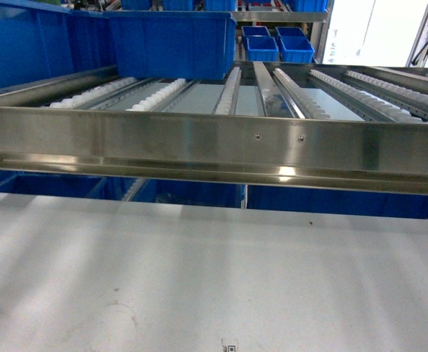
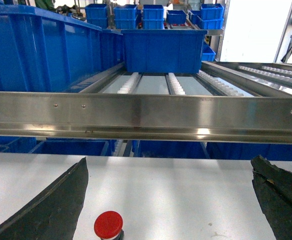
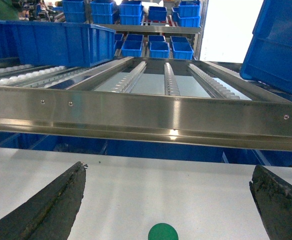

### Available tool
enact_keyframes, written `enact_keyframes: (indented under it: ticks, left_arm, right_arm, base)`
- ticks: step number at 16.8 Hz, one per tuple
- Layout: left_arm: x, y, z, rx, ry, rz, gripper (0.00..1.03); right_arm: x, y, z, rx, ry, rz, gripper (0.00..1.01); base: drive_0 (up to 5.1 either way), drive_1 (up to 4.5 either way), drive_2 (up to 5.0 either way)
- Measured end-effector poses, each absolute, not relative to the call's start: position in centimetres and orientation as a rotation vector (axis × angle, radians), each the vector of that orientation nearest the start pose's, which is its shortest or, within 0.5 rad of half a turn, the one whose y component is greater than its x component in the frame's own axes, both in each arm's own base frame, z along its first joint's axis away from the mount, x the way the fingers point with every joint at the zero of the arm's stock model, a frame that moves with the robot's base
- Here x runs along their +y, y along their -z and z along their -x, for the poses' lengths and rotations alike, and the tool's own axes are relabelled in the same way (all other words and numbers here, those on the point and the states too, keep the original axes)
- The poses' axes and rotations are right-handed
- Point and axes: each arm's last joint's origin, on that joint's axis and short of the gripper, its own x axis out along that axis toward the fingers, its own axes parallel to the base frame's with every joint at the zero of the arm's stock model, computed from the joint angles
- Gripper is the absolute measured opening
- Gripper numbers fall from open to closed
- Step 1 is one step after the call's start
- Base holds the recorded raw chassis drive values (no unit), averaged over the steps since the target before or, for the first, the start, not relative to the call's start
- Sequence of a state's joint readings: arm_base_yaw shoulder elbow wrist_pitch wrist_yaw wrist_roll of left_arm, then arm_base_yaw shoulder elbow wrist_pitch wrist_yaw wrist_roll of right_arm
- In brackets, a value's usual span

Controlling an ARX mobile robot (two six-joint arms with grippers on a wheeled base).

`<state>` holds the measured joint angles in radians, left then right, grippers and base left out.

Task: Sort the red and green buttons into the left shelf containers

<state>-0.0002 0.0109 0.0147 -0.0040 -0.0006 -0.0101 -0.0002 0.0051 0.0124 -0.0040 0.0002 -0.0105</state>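
Both buttons on the table, sorting not yet begun

The left gripper (image 2: pixel 168 200) hung released above the red button (image 2: pixel 108 225), and the right gripper (image 3: pixel 168 200), also released, above the green button (image 3: pixel 163 232). Neither was grasped. The blue bins (image 1: pixel 171 45) on the roller shelf (image 1: pixel 214 147) waited; both picks and drops seemed left.

both grippers, left (image 2: pixel 168 200) and right (image 3: pixel 168 200), hover low with fingers spread wide, holding nothing.
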Motion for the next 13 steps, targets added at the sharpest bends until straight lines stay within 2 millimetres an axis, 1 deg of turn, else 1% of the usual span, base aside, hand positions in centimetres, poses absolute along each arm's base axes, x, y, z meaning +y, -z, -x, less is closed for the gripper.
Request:
enact_keyframes:
  ticks: [13]
  left_arm:
    - [0.00, -16.73, -9.75, 0.000, 0.000, 0.010, 0.98]
  right_arm:
    - [0.00, -16.69, -9.73, -0.003, 0.001, 0.010, 0.98]
  base:
    - [0.0, 0.00, 0.0]
